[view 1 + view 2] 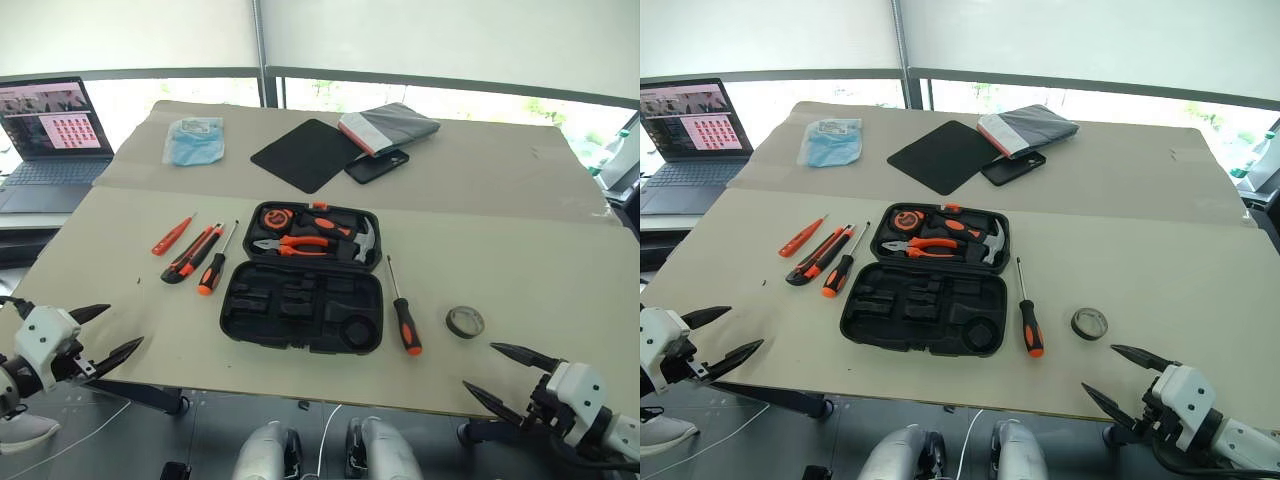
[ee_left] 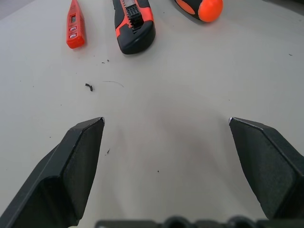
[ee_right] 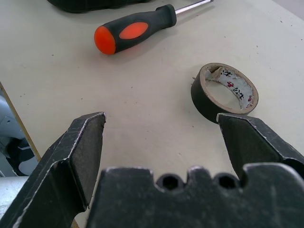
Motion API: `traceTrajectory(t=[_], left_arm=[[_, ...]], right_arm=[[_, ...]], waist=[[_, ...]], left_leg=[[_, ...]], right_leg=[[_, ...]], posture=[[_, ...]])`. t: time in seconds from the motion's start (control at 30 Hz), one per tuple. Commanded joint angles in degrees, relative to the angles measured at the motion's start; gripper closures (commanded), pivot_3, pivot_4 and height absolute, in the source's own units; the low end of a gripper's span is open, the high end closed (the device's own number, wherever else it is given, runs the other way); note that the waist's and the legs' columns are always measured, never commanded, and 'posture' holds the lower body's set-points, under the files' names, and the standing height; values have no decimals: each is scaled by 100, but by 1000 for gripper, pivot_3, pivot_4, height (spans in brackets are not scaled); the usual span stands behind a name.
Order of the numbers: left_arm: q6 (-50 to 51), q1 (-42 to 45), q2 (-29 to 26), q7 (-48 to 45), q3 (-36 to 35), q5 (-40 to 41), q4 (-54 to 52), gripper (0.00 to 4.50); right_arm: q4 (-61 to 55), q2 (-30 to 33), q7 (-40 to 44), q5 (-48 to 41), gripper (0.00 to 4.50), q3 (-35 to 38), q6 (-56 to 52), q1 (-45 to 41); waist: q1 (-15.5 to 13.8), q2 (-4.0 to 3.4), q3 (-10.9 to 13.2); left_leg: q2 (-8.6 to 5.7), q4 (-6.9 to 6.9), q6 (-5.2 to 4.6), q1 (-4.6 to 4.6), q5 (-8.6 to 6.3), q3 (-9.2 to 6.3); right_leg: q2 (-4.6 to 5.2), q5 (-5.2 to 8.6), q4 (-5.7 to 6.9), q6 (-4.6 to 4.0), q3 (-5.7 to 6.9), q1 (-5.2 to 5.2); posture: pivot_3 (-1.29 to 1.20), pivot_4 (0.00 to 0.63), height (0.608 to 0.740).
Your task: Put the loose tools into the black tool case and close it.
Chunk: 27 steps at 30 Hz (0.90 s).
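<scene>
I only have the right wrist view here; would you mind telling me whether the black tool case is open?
Observer: Yes, the black tool case lies fully open, hammer and pliers already seated in its far half.
Operator: Thank you. What is loose on the case's other side?
Observer: Two screwdrivers and a utility knife lie to its left.
Operator: And is the left hand busy?
Observer: No, the left hand is open and empty, near the table edge.
</scene>
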<state>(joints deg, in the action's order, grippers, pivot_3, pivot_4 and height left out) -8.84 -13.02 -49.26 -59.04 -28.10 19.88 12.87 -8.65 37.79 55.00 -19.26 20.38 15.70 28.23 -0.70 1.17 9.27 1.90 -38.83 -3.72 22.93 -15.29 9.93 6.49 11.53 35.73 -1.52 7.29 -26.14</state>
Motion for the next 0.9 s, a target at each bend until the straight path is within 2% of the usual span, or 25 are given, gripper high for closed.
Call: traceTrajectory(t=[0.03, 0.13, 0.3, 0.37, 0.43, 0.6, 0.73, 0.8, 0.9], left_arm=[[1269, 63, -58, 428, -234, 507, -437, 0], [3365, 195, -201, 1083, -617, 1327, -899, 0], [5425, 209, -677, 1415, -811, 2025, -2054, 0], [6413, 585, -868, 1781, -702, 2394, -2381, 0], [6925, 930, -919, 2059, -563, 2527, -2596, 0], [8016, 2363, -365, 3348, -43, 2529, -2828, 0], [8660, 3506, 402, 3993, 712, 2411, -2707, 0], [8847, 3890, 764, 4254, 963, 2245, -2488, 0], [8872, 4125, 942, 4394, 1256, 1968, -2255, 0]], right_arm=[[-222, -48, 41, -322, 133, -113, -48, -360], [-490, -260, -47, -1060, 133, -358, -535, -1285], [-746, -380, -66, -1316, 133, -634, -831, -2146], [-797, -426, -74, -1350, 133, -766, -933, -2430], [-803, -469, -87, -1344, 133, -837, -1004, -2600], [-697, -583, -62, -1177, 133, -954, -960, -2683], [-679, -621, -48, -1068, 133, -1009, -897, -2635], [-716, -633, -95, -1070, 133, -1002, -921, -2652], [-776, -633, -151, -1060, 133, -986, -943, -2672]], waist=[[1, 1, 1], [68, 14, 4], [69, 18, 5], [2, 16, 6], [-20, 16, 6], [-28, 18, 6], [-8, 20, 5], [-11, 22, 5], [43, 25, 7]], left_leg=[[0, 0, 0, 0, 0, 0], [5, -8, 3, -6, 4, -2], [3, -14, 14, -7, 11, -4], [-1, -13, 53, -6, 34, -5], [-3, -13, 55, 3, 35, -6], [-14, -16, 60, -3, 38, -4], [-14, -19, 67, -13, 44, -4], [-15, -20, 68, -22, 45, -4], [-13, -18, 68, -65, 45, -3]], right_leg=[[0, 0, 0, -1, 0, 0], [-3, -1, 8, 2, -4, 7], [-6, -11, 26, 17, -2, 10], [-5, -5, 26, 6, -1, 9], [-8, -2, 28, 2, -2, 7], [-8, -5, 34, 4, -9, 21], [-18, -7, 42, 5, -12, 33], [-20, -7, 45, 5, -12, 46], [-32, -7, 38, 5, -18, 90]], posture=[[0, 150, 740], [0, 150, 740], [0, 150, 740], [0, 150, 740], [0, 150, 740], [0, 150, 740], [0, 150, 740], [0, 150, 740], [0, 150, 740]])
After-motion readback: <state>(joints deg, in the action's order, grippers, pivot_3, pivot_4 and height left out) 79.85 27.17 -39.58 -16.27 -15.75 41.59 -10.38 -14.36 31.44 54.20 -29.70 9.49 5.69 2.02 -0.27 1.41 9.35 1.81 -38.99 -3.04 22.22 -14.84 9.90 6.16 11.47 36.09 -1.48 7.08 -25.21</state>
